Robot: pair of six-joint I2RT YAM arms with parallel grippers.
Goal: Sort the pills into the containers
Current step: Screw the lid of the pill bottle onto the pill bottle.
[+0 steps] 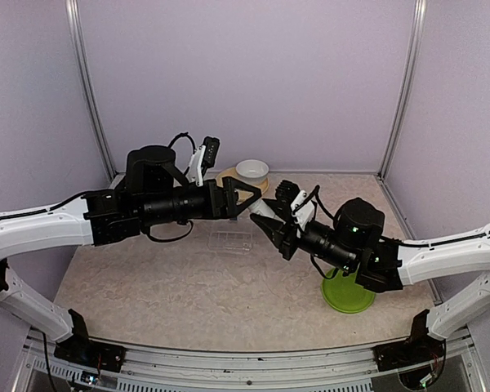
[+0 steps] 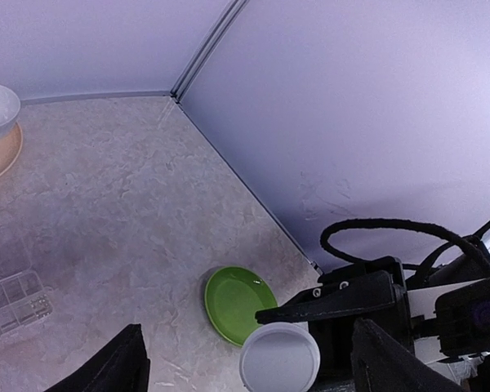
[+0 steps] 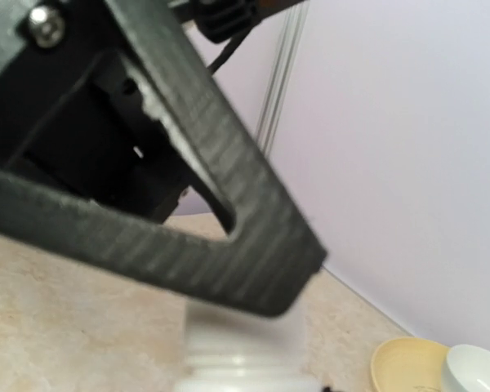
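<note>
My right gripper (image 1: 269, 219) is shut on a white bottle (image 1: 265, 210), held in the air above the middle of the table. The bottle's round white end (image 2: 279, 357) faces the left wrist camera. My left gripper (image 2: 249, 367) is open, its fingers (image 2: 114, 367) standing well apart on either side of that end without touching it. In the right wrist view one left finger (image 3: 229, 245) crosses in front of the bottle (image 3: 245, 359). The clear pill box (image 1: 231, 240) lies flat on the table below both grippers and shows again (image 2: 12, 302) in the left wrist view. No pills show.
A green plate (image 1: 348, 292) lies at the right under the right arm and is also seen from the left wrist (image 2: 239, 302). A white bowl (image 1: 252, 170) on a tan plate (image 3: 408, 363) stands at the back near the wall. Purple walls close in the table.
</note>
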